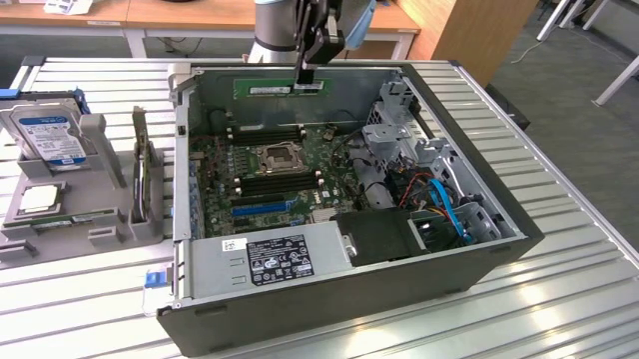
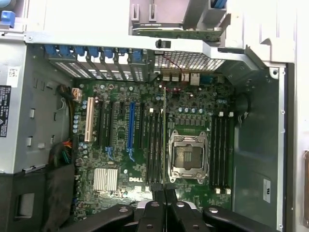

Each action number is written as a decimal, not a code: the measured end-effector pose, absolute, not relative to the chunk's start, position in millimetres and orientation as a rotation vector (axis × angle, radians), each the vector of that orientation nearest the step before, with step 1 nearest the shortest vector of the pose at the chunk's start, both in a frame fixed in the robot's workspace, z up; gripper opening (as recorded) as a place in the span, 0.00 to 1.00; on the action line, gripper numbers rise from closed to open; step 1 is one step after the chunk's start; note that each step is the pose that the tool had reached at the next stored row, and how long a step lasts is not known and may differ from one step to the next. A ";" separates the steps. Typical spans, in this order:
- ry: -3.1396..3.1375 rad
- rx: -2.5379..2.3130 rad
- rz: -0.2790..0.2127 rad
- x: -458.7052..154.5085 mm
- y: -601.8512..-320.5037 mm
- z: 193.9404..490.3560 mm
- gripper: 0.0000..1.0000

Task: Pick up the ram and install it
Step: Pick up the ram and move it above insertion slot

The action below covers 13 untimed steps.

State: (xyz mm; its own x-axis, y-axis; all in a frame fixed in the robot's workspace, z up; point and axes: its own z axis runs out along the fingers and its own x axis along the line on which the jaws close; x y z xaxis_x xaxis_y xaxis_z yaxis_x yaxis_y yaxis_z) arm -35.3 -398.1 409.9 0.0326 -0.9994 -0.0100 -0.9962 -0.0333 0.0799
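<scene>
My gripper (image 1: 308, 79) is shut on the ram (image 1: 262, 89), a long green stick with a white sticker. It holds the stick level in the air over the motherboard in the open computer case (image 1: 479, 247). In the wrist view the ram (image 2: 165, 140) runs edge-on as a thin line from between my fingers (image 2: 153, 212) out over the motherboard (image 2: 120, 203). It hangs above the black memory slots (image 2: 154, 145) beside the CPU socket (image 2: 188, 157). In the exterior view the slots (image 1: 271, 182) and the socket (image 1: 280, 157) lie well below the stick.
A blue slot (image 1: 262, 208) and a power supply (image 1: 269, 258) sit at the case's near side, with a drive cage and cables (image 1: 420, 172) on the exterior view's right. Left of the case stand a hard drive (image 1: 50, 134), an upright card (image 1: 145, 172) and another green stick (image 1: 65, 221) in grey holders.
</scene>
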 end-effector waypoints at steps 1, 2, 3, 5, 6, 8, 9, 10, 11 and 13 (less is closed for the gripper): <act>-2.149 2.220 -0.097 -35.3 -396.3 409.8 0.11; -2.149 2.220 -0.097 -35.3 -394.7 409.7 0.11; -2.149 2.219 -0.097 -35.3 -393.1 409.7 0.11; -2.150 2.219 -0.097 -35.4 -390.7 409.6 0.11; -2.150 2.219 -0.097 -35.3 -390.7 409.6 0.11; -2.150 2.219 -0.097 -35.3 -390.7 409.6 0.11; -2.150 2.219 -0.097 -35.3 -390.7 409.6 0.11; -2.150 2.219 -0.097 -35.3 -390.7 409.1 0.11; -2.150 2.219 -0.097 -35.3 -390.7 407.4 0.11; -2.150 2.219 -0.097 -35.4 -390.8 404.0 0.11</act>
